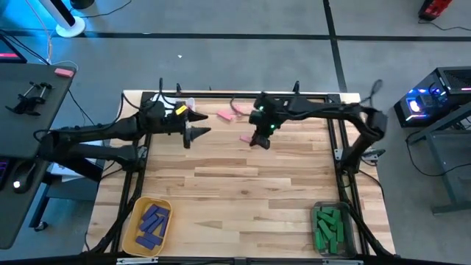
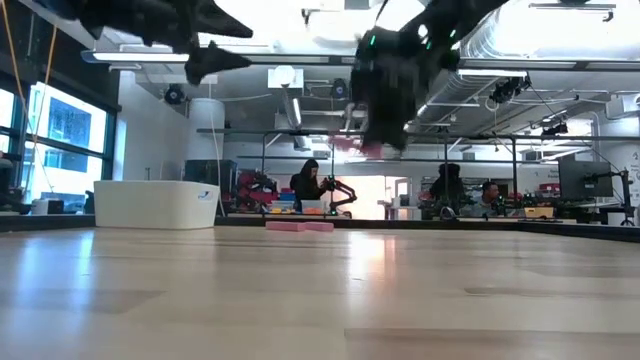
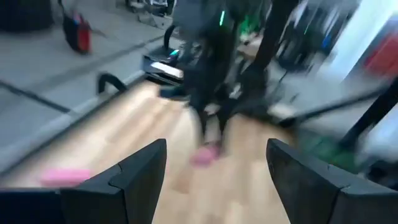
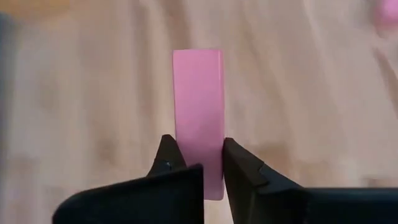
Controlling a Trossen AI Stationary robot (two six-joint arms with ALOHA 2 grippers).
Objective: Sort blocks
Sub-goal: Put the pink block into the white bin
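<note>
My right gripper [image 1: 257, 140] hangs over the far middle of the table, shut on a pink block [image 4: 198, 106]; the low view shows that gripper [image 2: 372, 140] high above the tabletop. My left gripper [image 1: 200, 131] is open and holds nothing, to the left of the right one; its wrist view [image 3: 214, 146] looks toward the right arm. Two more pink blocks [image 1: 224, 115] [image 1: 241, 108] lie flat on the far part of the table. Blue blocks [image 1: 152, 223] fill a yellow bin, and green blocks [image 1: 329, 228] fill a clear bin. My right gripper pinches the pink block between its two fingers, by the two long sides near one end [image 4: 199, 168]. The fingers slant down from above and lie along the block, whose free end [image 4: 198, 59] sticks out past the fingertips. The block is lifted clear of the table.
The yellow bin [image 1: 131, 234] stands at the near left corner and the clear bin [image 1: 318, 212] at the near right. A white bin [image 2: 155, 203] stands at the far left. Bare wood [image 1: 243, 199] spreads across the table's middle and near part. People sit in the room beyond.
</note>
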